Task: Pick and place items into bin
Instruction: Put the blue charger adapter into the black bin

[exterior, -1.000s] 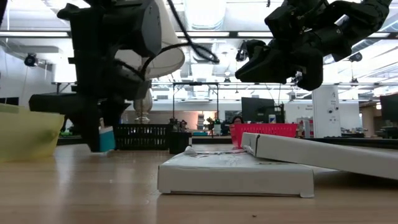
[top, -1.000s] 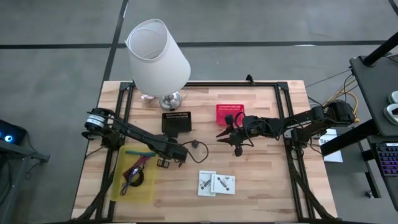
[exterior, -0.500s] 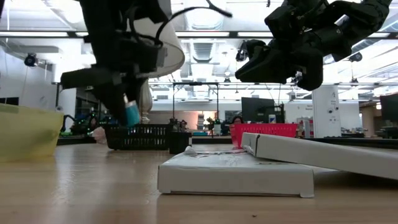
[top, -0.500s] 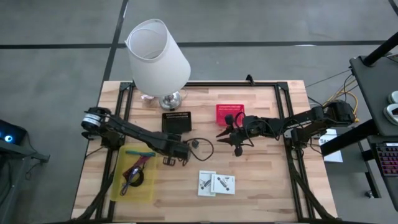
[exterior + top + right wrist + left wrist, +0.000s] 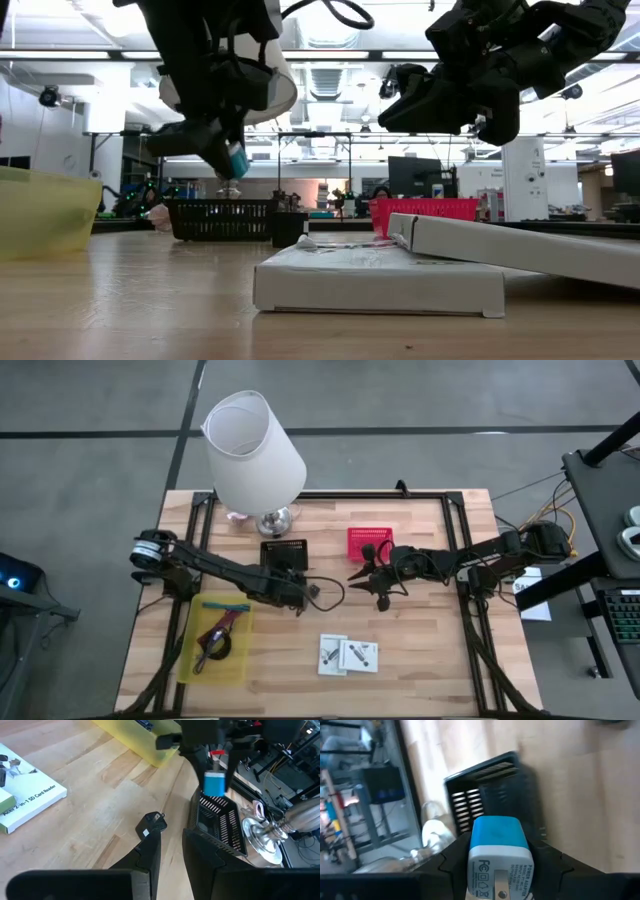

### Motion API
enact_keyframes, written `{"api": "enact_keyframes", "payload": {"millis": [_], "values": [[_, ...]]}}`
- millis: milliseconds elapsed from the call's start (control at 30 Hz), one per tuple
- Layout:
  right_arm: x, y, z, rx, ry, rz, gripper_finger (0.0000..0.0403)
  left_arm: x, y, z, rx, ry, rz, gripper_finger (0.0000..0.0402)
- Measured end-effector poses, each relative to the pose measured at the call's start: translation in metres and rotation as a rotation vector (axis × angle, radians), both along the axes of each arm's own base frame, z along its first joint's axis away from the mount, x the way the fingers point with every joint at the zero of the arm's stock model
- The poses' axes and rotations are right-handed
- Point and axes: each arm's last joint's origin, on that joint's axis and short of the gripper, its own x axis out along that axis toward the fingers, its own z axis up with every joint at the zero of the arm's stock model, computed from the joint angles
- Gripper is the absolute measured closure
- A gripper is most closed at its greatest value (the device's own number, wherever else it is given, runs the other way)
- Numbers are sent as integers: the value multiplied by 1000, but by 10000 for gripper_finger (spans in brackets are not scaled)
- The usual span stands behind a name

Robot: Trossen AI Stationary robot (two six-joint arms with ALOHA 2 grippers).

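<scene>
1. Packets [image 5: 380,275]: two white flat ones, nearest the low camera, one leaning on the other. They lie on the bench [image 5: 420,650], at its front middle.
2. Left gripper [image 5: 228,152]: arm reaches in from the left edge, raised above the bench. The gripper hangs above the wood, just in front of the black basket [image 5: 284,553]. Fingers clamped on a blue adapter [image 5: 497,850], its blue end outward and its white label face toward the wrist camera.
3. Cable [image 5: 330,595]: thin black loop trailing from the left gripper toward the bench middle. Where it ends is hard to make out.
4. Black plug [image 5: 151,824]: small, lying on bare wood between the two grippers.
5. Right gripper [image 5: 383,588]: arm comes from the right edge, held level and raised, pointing toward the left arm. Fingers [image 5: 147,852] stand a little apart, with nothing between them.
6. Bin [image 5: 232,665]: yellow, at the front left. It holds a teal pen [image 5: 226,605], a maroon strap [image 5: 218,630] and a dark coil [image 5: 213,652]; smaller pieces are too small to tell.
7. Red basket [image 5: 368,543]: behind the right gripper, partly covered by it.
8. Lamp [image 5: 253,445]: white shade and chrome foot, at the back left corner.
9. Surface: pale wood planks in a black frame.
10. Room: grey floor, ceiling lights, desks and screens far off.
</scene>
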Motion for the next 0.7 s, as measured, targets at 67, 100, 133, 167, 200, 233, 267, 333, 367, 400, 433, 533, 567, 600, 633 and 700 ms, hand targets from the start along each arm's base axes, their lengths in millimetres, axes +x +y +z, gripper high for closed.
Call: {"api": "enact_keyframes", "payload": {"millis": [67, 100, 133, 167, 200, 233, 267, 333, 367, 400, 433, 533, 567, 600, 633, 700], "values": [[0, 0, 0, 0, 0, 0, 335, 0, 6, -1, 24, -3, 25, 263], [0, 0, 0, 0, 0, 0, 335, 0, 10, -1, 26, 1, 36, 263], [0, 0, 0, 0, 0, 0, 335, 0, 13, -1, 25, 0, 50, 263], [0, 0, 0, 0, 0, 0, 335, 0, 17, -1, 25, 1, 62, 263], [0, 0, 0, 0, 0, 0, 335, 0, 20, -1, 25, 1, 72, 263], [0, 0, 0, 0, 0, 0, 335, 0, 24, -1, 26, 4, 82, 263], [0, 0, 0, 0, 0, 0, 335, 0, 27, -1, 27, 7, 93, 263], [0, 0, 0, 0, 0, 0, 335, 0, 35, -2, 21, 8, 118, 263], [0, 0, 0, 0, 0, 0, 335, 0, 39, -2, 11, 9, 130, 263], [0, 0, 0, 0, 0, 0, 335, 0, 43, -2, -9, 11, 141, 263], [0, 0, 0, 0, 0, 0, 335, 0, 47, -3, -41, 14, 149, 263], [0, 0, 0, 0, 0, 0, 335, 1, 57, -5, -150, 24, 153, 263], [0, 0, 0, 0, 0, 0, 335, 1, 59, -5, -178, 27, 157, 263], [0, 0, 0, 0, 0, 0, 335, 0, 61, -5, -189, 29, 162, 263], [0, 0, 0, 0, 0, 0, 335, 0, 63, -5, -189, 30, 167, 263], [0, 0, 0, 0, 0, 0, 335, 0, 65, -5, -189, 29, 173, 262]]}}
